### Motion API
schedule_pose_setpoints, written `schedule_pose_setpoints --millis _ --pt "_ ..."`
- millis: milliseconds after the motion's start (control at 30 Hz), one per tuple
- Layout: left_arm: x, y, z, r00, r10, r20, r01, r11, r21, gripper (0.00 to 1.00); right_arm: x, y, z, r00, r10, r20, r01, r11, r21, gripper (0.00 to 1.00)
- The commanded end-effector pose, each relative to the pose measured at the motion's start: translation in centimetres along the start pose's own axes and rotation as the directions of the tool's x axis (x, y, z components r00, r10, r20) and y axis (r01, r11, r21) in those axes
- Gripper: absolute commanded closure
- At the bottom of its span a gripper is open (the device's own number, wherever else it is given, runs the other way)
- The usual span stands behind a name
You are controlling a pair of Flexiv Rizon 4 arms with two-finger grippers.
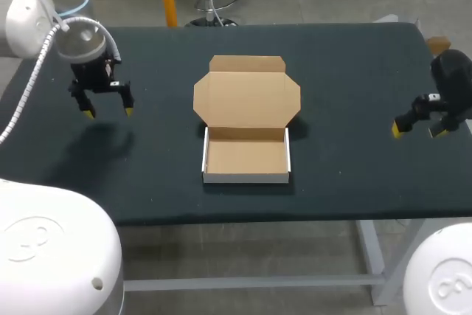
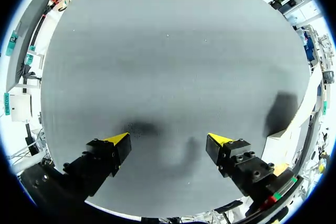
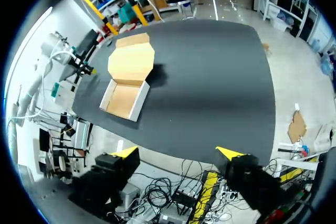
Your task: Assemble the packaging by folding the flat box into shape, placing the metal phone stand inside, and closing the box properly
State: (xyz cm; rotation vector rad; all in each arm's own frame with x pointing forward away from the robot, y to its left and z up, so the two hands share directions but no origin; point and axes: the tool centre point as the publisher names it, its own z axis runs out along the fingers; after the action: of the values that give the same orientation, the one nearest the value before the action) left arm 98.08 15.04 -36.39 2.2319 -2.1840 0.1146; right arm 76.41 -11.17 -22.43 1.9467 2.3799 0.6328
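Observation:
A cardboard box point(image 1: 246, 156) stands folded into a shallow tray in the middle of the table, white outside, brown inside, with nothing in it. Its lid point(image 1: 247, 95) lies open flat behind it. The right wrist view shows the same box point(image 3: 125, 99) far ahead of the fingers. My left gripper point(image 1: 108, 112) hangs open over the table's left part, well apart from the box; between its fingers point(image 2: 116, 146) only bare mat shows. My right gripper point(image 1: 418, 130) stands open at the table's right edge, nothing between its fingertips point(image 3: 126, 154). A metal phone stand is in view.
The dark mat point(image 1: 346, 86) covers the whole table. The box's edge point(image 2: 277, 145) shows beside my left gripper in the left wrist view. My left arm point(image 3: 79, 56) is seen beyond the box from the right wrist.

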Motion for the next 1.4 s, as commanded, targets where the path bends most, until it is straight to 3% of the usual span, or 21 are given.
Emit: schedule_pose_setpoints --millis 33,467,867,1400 --pt "0.0 0.0 -0.1 1.000 0.000 0.004 0.000 1.000 -0.002 0.00 0.0 0.0 -0.3 1.000 0.000 -0.001 0.000 1.000 0.005 0.00" --pt "0.0 0.0 -0.1 1.000 0.000 0.004 0.000 1.000 -0.002 0.00 0.0 0.0 -0.3 1.000 0.000 -0.001 0.000 1.000 0.005 0.00" --pt "-2.5 -4.1 0.8 1.000 0.019 0.014 -0.019 0.999 0.047 0.00 0.0 0.0 -0.3 1.000 0.000 -0.001 0.000 1.000 0.005 0.00" --pt "-5.8 -8.7 2.4 1.000 -0.001 0.010 0.001 0.999 0.035 0.00 0.0 0.0 -0.3 1.000 0.000 -0.001 0.000 1.000 0.005 0.00"
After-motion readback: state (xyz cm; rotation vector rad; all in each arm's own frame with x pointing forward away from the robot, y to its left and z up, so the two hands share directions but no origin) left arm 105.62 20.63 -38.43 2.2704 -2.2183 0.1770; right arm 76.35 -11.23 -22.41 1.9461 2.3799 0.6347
